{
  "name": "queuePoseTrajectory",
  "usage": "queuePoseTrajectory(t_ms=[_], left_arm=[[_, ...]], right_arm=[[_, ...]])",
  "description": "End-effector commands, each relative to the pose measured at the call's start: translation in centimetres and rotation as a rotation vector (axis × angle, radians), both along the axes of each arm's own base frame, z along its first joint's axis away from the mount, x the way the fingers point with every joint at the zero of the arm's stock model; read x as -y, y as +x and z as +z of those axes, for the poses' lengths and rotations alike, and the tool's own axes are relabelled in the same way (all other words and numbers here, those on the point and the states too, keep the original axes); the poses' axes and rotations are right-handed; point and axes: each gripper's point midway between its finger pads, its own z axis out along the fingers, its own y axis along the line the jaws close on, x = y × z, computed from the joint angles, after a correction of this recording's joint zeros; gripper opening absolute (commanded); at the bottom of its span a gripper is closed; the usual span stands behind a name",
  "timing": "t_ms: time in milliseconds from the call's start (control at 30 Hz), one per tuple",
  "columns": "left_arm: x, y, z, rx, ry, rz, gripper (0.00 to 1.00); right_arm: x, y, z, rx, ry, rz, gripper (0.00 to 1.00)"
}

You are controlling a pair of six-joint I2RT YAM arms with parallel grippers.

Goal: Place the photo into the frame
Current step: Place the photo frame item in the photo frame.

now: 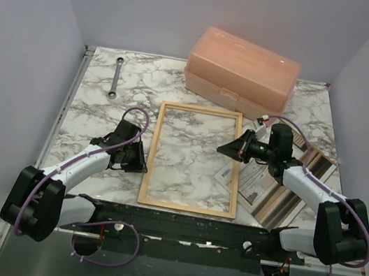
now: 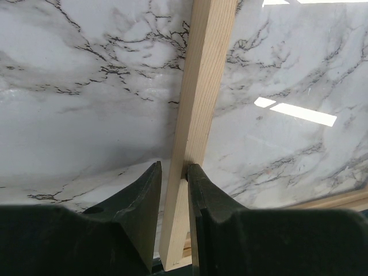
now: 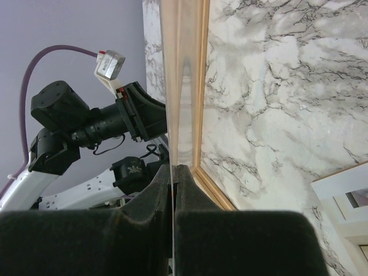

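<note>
Two claws are flanking the frame [image 1: 185,209]: left claw [image 1: 142,165] straddling its left rail, right claw [image 1: 229,149] pressing together. The photo [image 1: 254,185] is lying lower right, nearer the right arm.

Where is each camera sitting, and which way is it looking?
Top: high behind the arms' bases, looking down at the table; left arm and right arm show.
Left wrist: just behind the left gripper, looking along it at the frame rail it straddles.
Right wrist: behind the shut right gripper, looking along the frame's edge toward the left arm.
Shared: both wrist views show the frame.
</note>
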Motion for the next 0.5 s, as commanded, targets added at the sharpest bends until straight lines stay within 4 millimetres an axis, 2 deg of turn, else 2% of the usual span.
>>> queuePoseTrajectory(t_ms=[0, 233, 467], left_arm=[[-1.5, -0.3, -1.2, -0.012, 0.084, 0.012, 0.26], [-1.5, -0.3, -1.2, -0.012, 0.084, 0.012, 0.25], [-1.5, -0.3, -1.3, -0.014, 0.085, 0.012, 0.25]], right_arm=[[-0.4, 0.3, 0.2, 0.031, 0.014, 0.004, 0.01], [-0.3, 0.1, -0.6, 0.020, -0.011, 0.008, 0.00], [0.8, -0.3, -2.6, 0.009, -0.120, -0.006, 0.00]])
